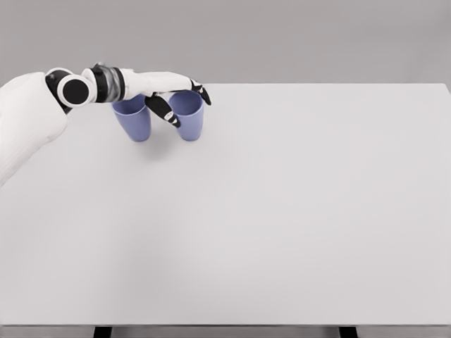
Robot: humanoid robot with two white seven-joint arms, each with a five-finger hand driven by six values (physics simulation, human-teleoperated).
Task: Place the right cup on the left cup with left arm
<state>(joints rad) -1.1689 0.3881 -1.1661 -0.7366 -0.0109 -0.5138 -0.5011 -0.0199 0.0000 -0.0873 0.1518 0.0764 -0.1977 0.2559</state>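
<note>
Toward the table's (282, 225) far left corner: two blue cups standing side by side, left cup (137, 123) and right cup (189, 121), both upright on the surface. Left hand (165, 91) above their rims, fingers spread, thumb dipping between them, holding nothing. Stacking not begun; grasp and lift remain. Cup rims partly hidden; contact indeterminable.

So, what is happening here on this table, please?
A white humanoid robot reaches in with its left arm. The left robot hand is over two blue cups standing side by side near the far left of the table. Its fingers are spread around the rim of the right cup, not clearly gripping. The left cup stands beside it. Nothing is stacked yet.
</note>
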